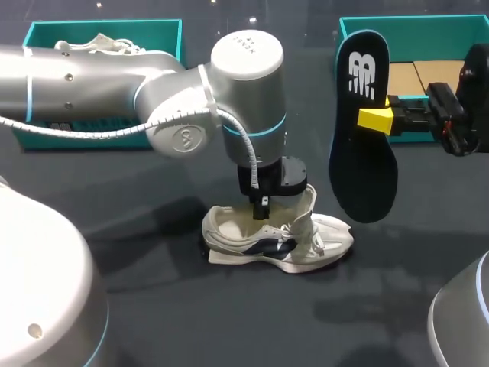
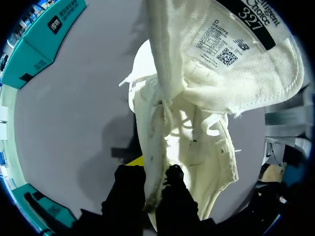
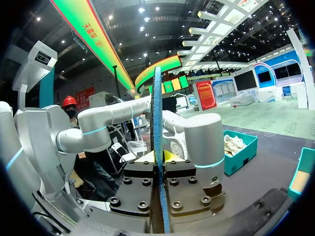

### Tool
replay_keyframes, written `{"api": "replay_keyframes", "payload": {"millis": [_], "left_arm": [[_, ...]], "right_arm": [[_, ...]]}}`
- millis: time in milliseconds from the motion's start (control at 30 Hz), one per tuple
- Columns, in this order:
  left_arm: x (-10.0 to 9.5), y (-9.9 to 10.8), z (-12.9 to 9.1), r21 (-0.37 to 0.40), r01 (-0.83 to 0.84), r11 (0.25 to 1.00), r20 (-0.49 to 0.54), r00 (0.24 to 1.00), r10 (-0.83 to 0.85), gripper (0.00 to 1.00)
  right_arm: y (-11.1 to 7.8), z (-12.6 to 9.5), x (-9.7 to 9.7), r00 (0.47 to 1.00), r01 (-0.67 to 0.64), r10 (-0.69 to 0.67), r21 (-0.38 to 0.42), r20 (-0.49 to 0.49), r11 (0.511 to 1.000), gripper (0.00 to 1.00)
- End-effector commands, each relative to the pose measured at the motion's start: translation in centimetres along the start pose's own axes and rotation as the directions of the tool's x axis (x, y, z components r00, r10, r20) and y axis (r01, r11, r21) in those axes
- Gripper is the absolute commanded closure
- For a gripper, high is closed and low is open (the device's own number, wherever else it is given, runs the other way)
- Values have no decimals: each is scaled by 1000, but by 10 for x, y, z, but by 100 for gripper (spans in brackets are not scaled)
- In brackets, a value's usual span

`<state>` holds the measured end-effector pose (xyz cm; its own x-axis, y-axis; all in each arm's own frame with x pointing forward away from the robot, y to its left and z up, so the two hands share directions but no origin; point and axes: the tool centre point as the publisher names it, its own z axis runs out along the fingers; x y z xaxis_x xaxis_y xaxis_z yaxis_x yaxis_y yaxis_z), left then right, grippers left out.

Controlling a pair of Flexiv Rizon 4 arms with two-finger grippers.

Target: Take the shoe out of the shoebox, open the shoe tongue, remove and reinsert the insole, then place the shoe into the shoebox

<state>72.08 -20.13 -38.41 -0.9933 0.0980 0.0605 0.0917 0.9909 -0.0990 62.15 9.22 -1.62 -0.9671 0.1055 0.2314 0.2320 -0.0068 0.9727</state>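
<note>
Dark table (image 1: pixel 191 321): white shoe (image 1: pixel 279 237), tongue (image 1: pixel 306 208) up, pinched by left claw (image 2: pixel 155 173); right claw (image 3: pixel 159 167) clenches black insole (image 1: pixel 364 153).

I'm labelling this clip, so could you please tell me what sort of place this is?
Probably a robot workbench for shoe handling: a dark table with a teal shoebox, a white shoe, and the right gripper holding its insole aloft.

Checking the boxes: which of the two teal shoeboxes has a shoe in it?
The left shoebox, at the table's far left corner: a white shoe lies in it. The right shoebox shows only bare brown bottom.
</note>
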Motion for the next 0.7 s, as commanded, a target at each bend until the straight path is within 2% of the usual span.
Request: {"api": "replay_keyframes", "payload": {"millis": [33,233,400,600,700], "left_arm": [[2,8,-15,30,-75,997,-53,996,77,100],[11,8,-36,47,-219,975,-61,973,221,100],[16,8,-52,2,-352,936,-48,935,351,100],[26,10,-69,-64,-555,829,-21,832,555,100],[33,11,-78,-145,-697,702,-61,715,697,100]], "right_arm": [[-4,-4,10,992,0,0,-3,128,1000,100],[-4,-4,10,992,0,0,-3,128,1000,100],[-4,-4,10,992,0,0,-3,128,1000,100],[-4,-4,10,992,0,0,-3,128,1000,100],[-4,-4,10,992,0,0,-3,128,1000,100]]}}
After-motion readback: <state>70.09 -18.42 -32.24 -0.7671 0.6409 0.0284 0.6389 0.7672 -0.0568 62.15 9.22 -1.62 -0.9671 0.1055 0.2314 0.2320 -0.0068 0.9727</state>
